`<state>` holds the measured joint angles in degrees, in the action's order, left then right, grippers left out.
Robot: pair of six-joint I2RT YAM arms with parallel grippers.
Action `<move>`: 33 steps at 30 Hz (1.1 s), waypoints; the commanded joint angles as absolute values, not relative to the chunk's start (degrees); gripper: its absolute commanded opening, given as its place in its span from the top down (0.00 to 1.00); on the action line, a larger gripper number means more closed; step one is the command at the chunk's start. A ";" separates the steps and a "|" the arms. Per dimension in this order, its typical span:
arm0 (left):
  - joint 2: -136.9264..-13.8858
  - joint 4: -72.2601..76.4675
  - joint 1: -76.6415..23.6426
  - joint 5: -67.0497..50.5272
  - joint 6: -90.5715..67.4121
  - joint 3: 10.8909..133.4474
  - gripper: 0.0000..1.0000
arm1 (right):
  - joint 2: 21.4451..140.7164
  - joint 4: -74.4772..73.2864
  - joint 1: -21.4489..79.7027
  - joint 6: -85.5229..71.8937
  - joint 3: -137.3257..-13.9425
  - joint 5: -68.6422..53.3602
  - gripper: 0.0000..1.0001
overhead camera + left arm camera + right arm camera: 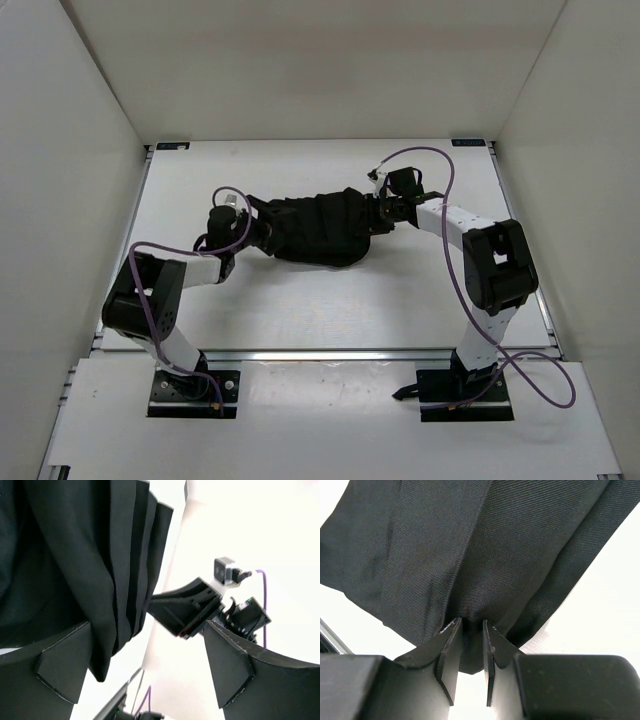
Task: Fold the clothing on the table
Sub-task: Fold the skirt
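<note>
Lying bunched into a long heap across the middle of the white surface (pixel 300 300), a little toward its far side, the black pleated garment (pixel 318 228) runs left to right between the two arms. The left pincer (pixel 248 218) sits at the garment's left end with its jaws spread wide and nothing between them. In the left wrist view its fingers (pixel 60 672) stand far apart. The pleated edge of the garment (pixel 90 555) hangs down in front of the left-hand one, and whether cloth and finger touch cannot be told. The gap between the fingers shows mostly bare surface (pixel 280 525). The right pincer (pixel 385 212) is at the garment's right end, its jaws drawn nearly together on a fold of the fabric. In the right wrist view the cloth (pixel 470 545) is gathered into the narrow slot between the two fingers (pixel 449 650), and its pleats fan outward from that pinch. The left wrist view also catches the right pincer (pixel 192 611) from across the surface, with a small camera (pixel 225 570) above it and a purple cable (pixel 263 605) looping beside it.
</note>
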<state>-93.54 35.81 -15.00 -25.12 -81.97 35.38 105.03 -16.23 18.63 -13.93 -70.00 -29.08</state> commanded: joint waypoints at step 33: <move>-95.80 -1.58 -13.63 -10.37 -45.44 63.80 1.00 | 104.16 -15.47 19.16 -13.98 -74.27 -30.32 0.50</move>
